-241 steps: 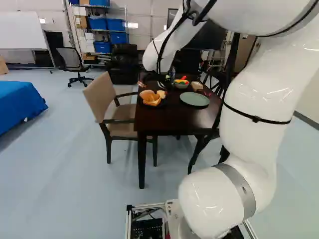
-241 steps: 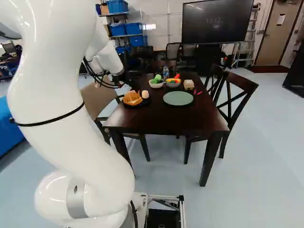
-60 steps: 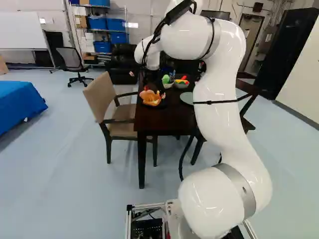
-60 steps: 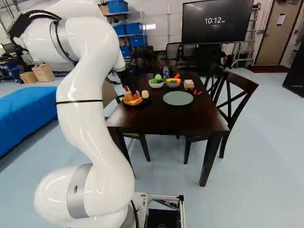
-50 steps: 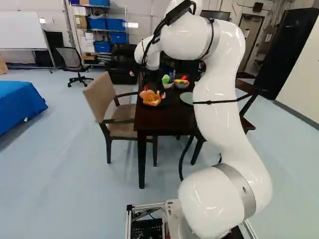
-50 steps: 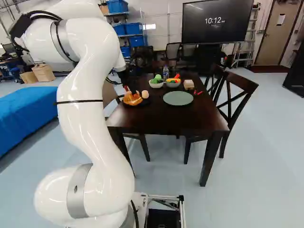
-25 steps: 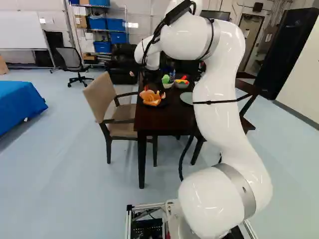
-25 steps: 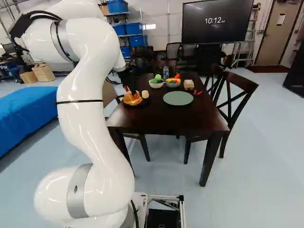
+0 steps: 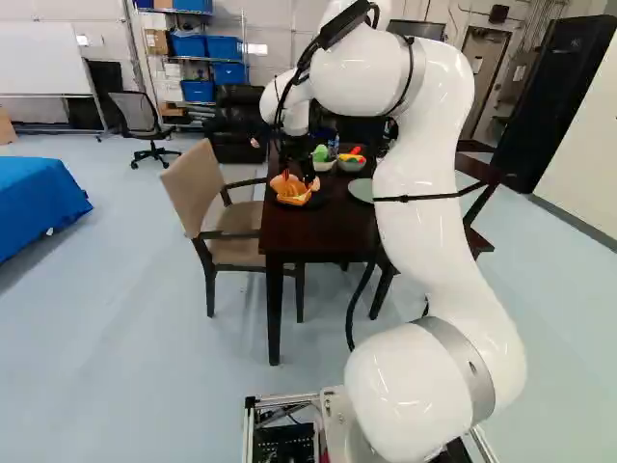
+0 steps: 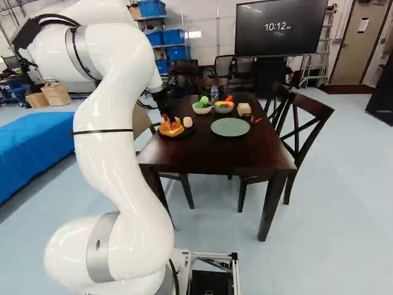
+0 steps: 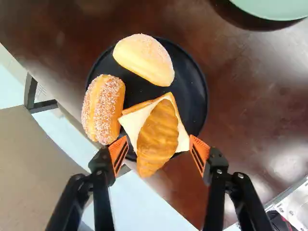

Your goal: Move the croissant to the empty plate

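Right between the two fingers of my pincer point(image 9: 300, 178) is the croissant point(image 11: 159, 130). My pincer point(image 11: 159, 143) is wide open, with a gap on each side of the croissant, so I have hold of nothing. The croissant lies on a square of bread point(image 11: 132, 123) on the black plate point(image 11: 194, 103). A long sugary bun point(image 11: 102, 108) sits beside the bread, and a round-topped sugary bun point(image 11: 145, 58) is on that plate too. The green plate point(image 10: 230, 127) is on the same brown desk point(image 10: 212, 153), apart from the black one, with no food on it. Past it stand two little bowls point(image 10: 202, 109) of pretend food and a bottle point(image 10: 214, 93). A tan chair point(image 9: 196, 183) is by the desk.
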{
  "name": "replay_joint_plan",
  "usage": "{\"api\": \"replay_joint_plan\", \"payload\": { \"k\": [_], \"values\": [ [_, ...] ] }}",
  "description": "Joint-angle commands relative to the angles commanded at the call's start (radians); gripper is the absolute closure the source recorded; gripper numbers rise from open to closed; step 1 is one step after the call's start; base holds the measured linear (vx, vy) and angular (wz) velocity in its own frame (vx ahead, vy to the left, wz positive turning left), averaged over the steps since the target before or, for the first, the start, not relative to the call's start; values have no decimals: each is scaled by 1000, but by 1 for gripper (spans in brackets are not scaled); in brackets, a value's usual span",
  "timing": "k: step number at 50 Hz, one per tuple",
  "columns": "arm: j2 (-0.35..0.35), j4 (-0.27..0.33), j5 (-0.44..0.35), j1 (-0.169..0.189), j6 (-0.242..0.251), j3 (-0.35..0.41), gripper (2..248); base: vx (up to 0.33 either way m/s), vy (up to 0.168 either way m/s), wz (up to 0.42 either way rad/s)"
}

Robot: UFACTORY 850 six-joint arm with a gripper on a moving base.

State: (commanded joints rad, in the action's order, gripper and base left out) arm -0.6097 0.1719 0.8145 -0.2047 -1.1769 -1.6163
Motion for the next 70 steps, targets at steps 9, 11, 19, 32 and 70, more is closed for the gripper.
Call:
{"api": "replay_joint_plan", "payload": {
  "k": [9, 11, 19, 32, 70],
  "values": [
    [0, 0, 0, 0, 0, 0, 90, 0, 0, 0],
    [0, 0, 0, 0, 0, 0, 90, 0, 0, 0],
    [0, 0, 0, 0, 0, 0, 102, 0, 0, 0],
    [0, 0, 0, 0, 0, 0, 107, 0, 0, 0],
    [0, -46, 10, 0, 0, 0, 128, 0, 0, 0]
  ]
}}
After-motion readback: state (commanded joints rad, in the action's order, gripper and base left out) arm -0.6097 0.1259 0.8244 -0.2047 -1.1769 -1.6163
